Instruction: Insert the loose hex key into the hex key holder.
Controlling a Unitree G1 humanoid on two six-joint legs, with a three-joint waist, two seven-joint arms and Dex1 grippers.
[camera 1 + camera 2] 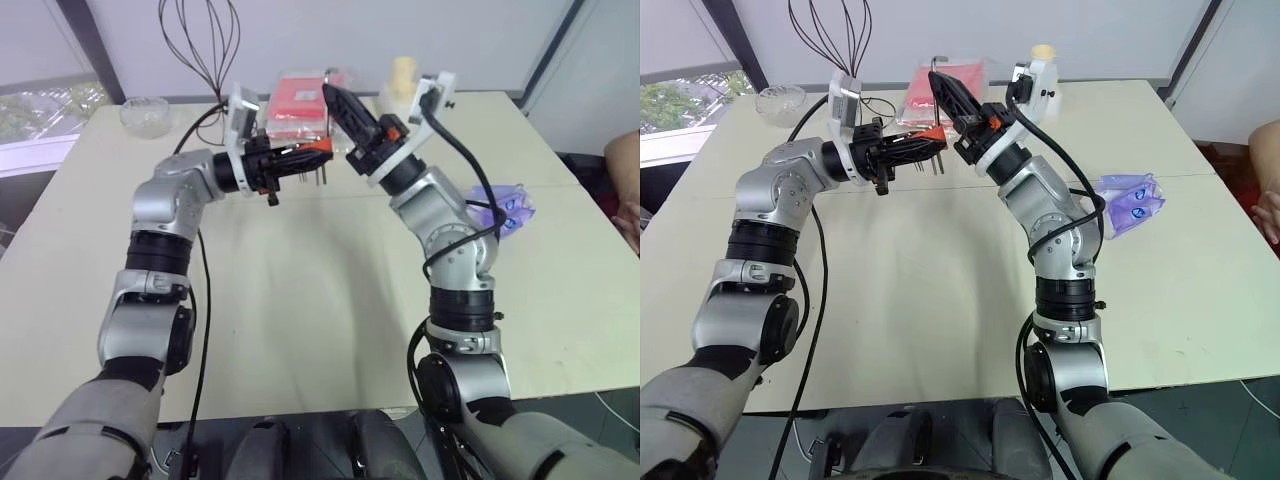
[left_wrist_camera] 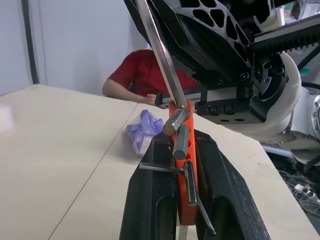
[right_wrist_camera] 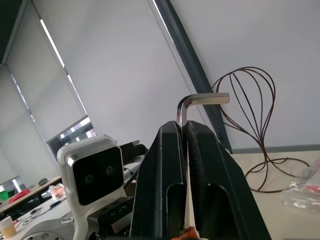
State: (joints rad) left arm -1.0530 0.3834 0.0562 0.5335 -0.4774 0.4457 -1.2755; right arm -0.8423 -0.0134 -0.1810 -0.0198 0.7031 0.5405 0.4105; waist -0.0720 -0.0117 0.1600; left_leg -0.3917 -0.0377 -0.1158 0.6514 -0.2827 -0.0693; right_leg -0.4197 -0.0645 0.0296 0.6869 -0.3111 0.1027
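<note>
Right gripper (image 3: pixel 186 131), clamped on the thin L-shaped grey metal hex key (image 3: pixel 200 100); long axis runs back between its jaws toward the small orange plastic key holder (image 2: pixel 186 165), pinched in the closed left gripper (image 2: pixel 186 150), tip at its top edge

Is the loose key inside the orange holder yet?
Going in: the thin grey L-shaped metal hex key has its lower tip at the top of the orange plastic holder; most of it sticks out.

no readable text, labels, brands, numbers or signs on anything in view
</note>
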